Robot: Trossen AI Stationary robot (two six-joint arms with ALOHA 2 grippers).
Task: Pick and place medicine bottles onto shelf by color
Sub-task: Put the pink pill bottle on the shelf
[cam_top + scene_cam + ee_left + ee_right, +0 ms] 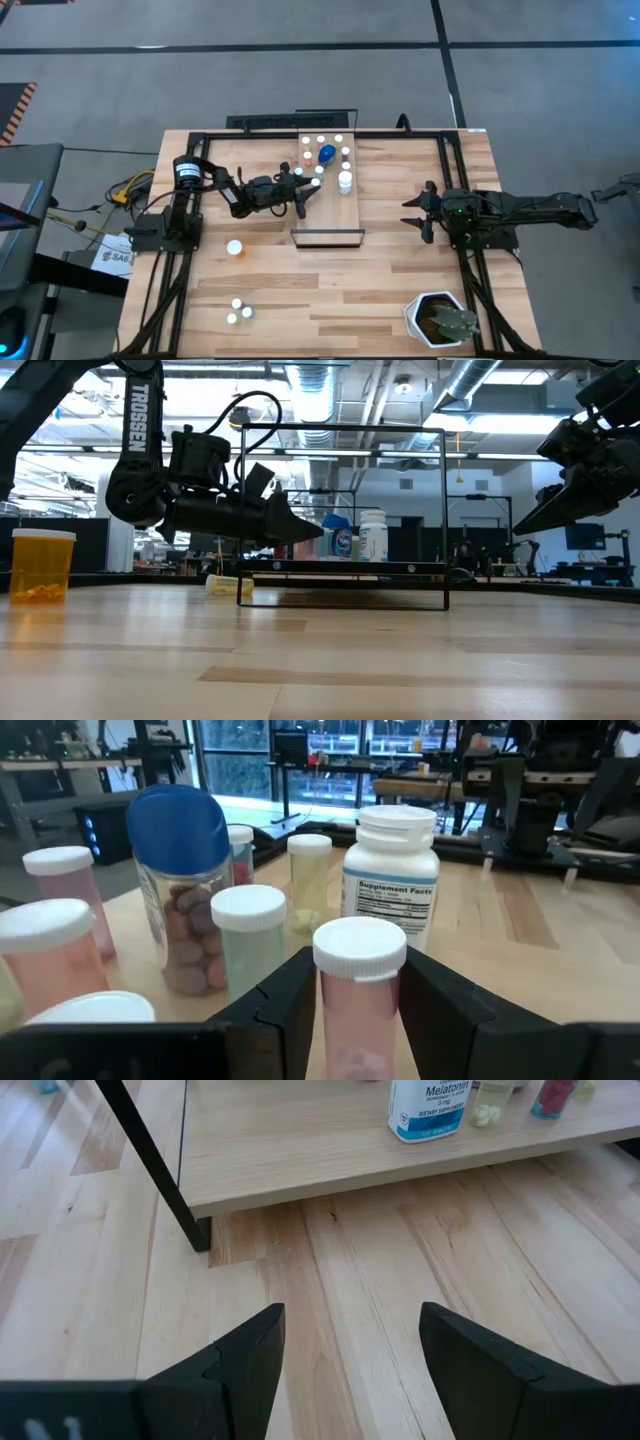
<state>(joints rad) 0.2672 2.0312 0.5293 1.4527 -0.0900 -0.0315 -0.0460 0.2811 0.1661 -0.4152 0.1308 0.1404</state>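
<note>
Pinching a pink bottle (358,990) between its fingers, the left gripper (299,199) is hovering at the shelf (345,215) edge among crowded bottles; releasing it tilted, or nudging the blue-capped bottle (184,885) of brown tablets or the white labelled bottle (390,870), is risking a topple. Well apart, the right gripper (418,213) is waiting with jaws spread; an orange bottle (42,565) holding yellow pills is standing alone on the table (330,300).

table (400,270): shelf (330,215), orange bottle (234,248), three bottles (239,312), plant pot (440,320) | shelf: bottles (328,155)
</note>
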